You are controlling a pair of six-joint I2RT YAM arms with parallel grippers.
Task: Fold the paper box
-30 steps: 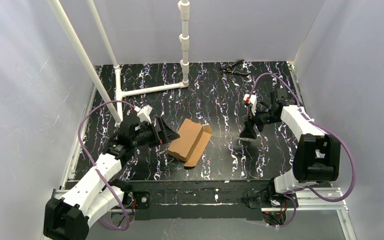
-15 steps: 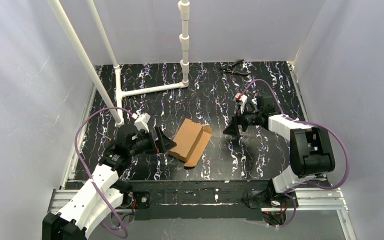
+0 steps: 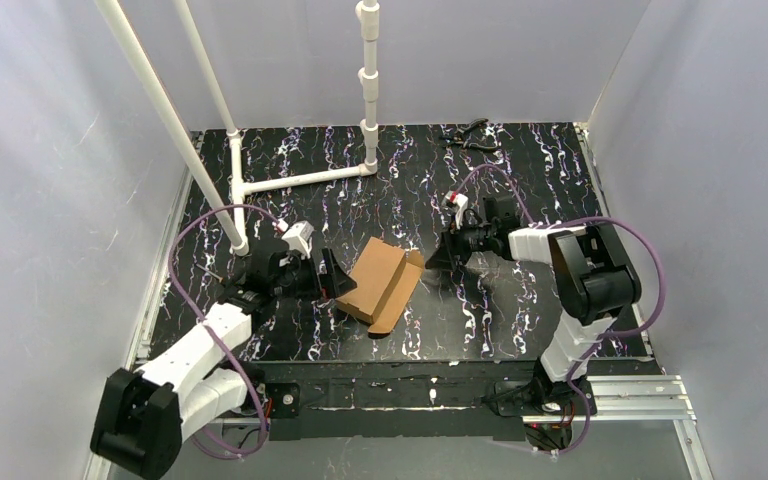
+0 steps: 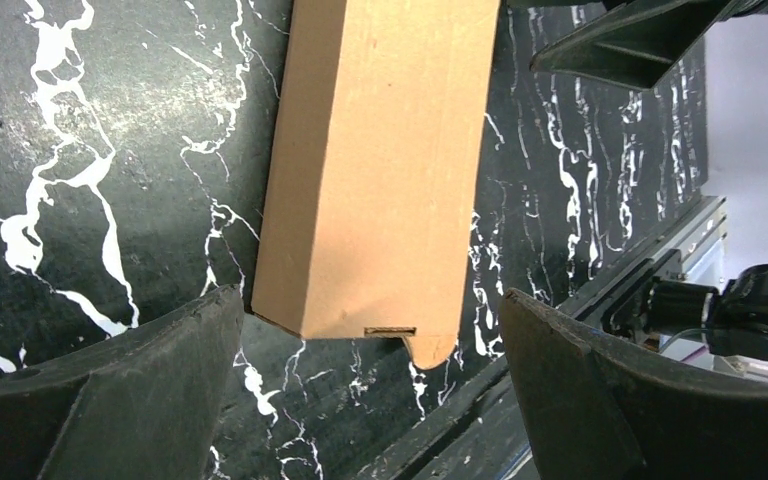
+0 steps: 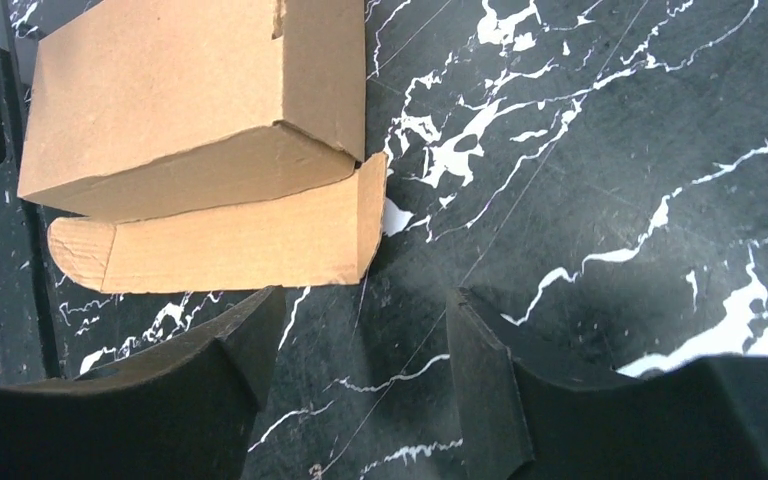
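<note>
You see the paper box, plain brown cardboard, lying partly folded near the middle of the table. One flap with a rounded corner lies flat beside it.

A black worktop veined with white fills the enclosure between pale grey walls. White pipes lie and stand across its far left part. A small dark tool rests near the far edge. An aluminium rail borders the near side.
</note>
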